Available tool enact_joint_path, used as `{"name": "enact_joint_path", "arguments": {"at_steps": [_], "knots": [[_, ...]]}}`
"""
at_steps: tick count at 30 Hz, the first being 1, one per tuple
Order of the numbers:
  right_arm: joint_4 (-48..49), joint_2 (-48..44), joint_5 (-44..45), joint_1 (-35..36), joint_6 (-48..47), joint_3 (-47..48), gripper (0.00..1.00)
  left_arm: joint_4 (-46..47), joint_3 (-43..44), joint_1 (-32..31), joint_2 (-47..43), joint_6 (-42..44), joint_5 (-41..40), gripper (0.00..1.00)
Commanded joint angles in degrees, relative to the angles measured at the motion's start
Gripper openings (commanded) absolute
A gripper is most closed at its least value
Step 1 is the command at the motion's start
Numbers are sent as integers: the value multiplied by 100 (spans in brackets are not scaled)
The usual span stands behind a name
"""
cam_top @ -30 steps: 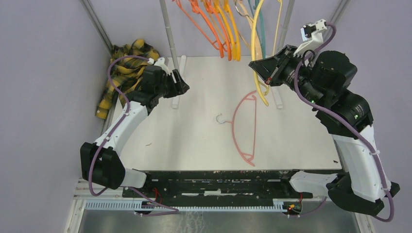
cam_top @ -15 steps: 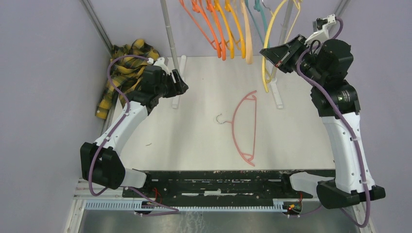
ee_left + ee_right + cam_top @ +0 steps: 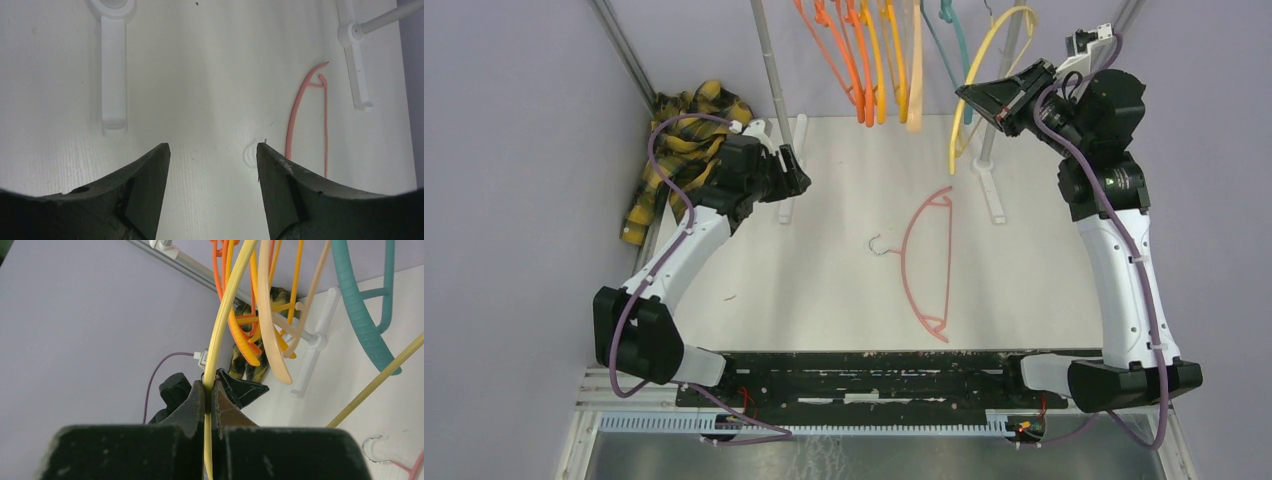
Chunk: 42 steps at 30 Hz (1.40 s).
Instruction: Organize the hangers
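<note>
One thin pinch: the right gripper clamps the pale yellow hanger far right, which could twist free or snag the teal hanger; left gripper spread, empty.

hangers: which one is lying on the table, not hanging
The pink hanger, flat on the table; the others hang above, the pale yellow one pinched in the right gripper.

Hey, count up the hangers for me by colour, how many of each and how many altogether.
orange and yellow-orange hangers: about 5, overlapping, hard to separate
pale hanger: 1
teal hanger: 1
yellow hanger, clamped in the right tool: 1
pink hanger, flat on the table: 1
Total: about 9
</note>
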Motion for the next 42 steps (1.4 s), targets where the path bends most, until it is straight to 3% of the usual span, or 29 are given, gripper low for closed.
{"name": "enact_joint_path", "arguments": {"at_steps": [1,15,34,42], "knots": [[1131,-38,-494,11,428,43,1,51,276,20,66,271,-77,71],[152,-987,411,345,-238,176,1,9,330,21,109,239,-37,71],[662,-1480,11,536,490,-727,1,60,113,20,-78,153,-21,71],[882,-1069,29,582,391,-834,1,93,39,21,-120,182,-23,71]]}}
